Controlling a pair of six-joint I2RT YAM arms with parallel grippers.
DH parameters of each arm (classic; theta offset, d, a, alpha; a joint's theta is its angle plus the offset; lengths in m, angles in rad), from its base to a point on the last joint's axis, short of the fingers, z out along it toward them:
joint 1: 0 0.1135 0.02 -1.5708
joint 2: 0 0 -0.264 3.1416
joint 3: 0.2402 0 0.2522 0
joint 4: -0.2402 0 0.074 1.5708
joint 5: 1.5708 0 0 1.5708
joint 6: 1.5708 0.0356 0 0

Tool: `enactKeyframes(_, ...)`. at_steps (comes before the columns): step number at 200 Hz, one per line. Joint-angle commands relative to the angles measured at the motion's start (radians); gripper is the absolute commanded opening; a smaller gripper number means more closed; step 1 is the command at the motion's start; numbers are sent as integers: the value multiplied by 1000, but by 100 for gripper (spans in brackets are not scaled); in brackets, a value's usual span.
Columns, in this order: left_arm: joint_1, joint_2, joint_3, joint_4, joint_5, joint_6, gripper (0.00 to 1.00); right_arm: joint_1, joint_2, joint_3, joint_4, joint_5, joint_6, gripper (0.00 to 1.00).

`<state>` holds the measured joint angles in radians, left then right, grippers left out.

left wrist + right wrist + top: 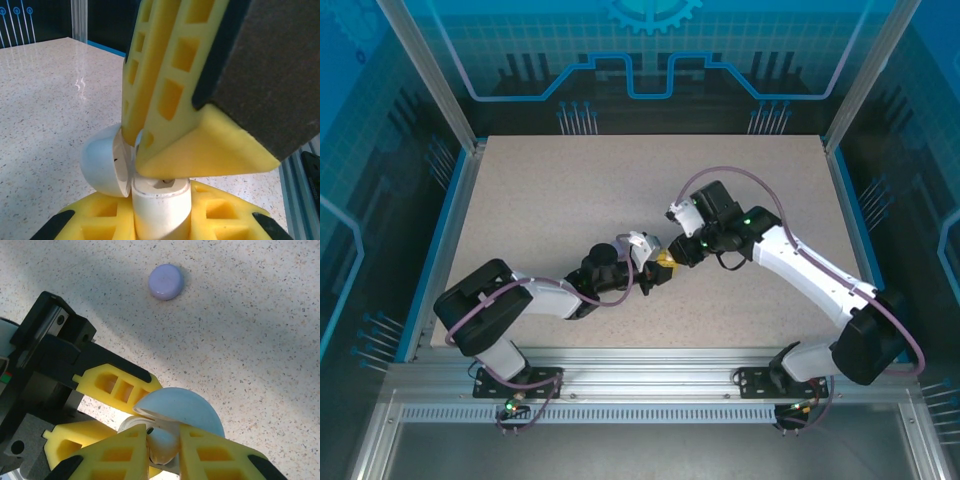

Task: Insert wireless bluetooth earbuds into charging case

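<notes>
Left tool (160, 225) clamps open white round case (161, 200); right tool (162, 437) pinches small white earbud (162, 449) at its socket, apparently not seated yet.

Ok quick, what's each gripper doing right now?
Left gripper: closed on the white case, lid open.
Right gripper: tips at the case's opening; grip cannot be told.

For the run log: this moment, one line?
left gripper: holds open white case; right gripper: tips at its opening; purple case: on table
</notes>
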<state>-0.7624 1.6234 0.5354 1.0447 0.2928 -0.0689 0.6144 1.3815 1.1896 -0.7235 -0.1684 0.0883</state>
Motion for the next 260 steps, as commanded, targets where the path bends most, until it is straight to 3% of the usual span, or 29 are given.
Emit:
enactKeyframes(1, -8, -36, 12, 70, 33, 30, 12, 17, -21, -24, -8, -142, -53, 19)
enactKeyframes(54, -8, -40, 25, 80, 71, 29, 13, 1, -27, -24, -11, -133, -55, 22)
enactKeyframes(99, -9, -44, 26, 77, 72, 26, 13, -6, -55, -12, 2, -139, -41, 37)
enactKeyframes(159, -11, -62, 15, 61, 68, 35, 13, -48, -146, -9, 12, -146, 12, 37)
enactKeyframes(260, -11, -107, 18, 5, 72, 72, 13, -134, -259, -97, 34, -290, 108, 36)
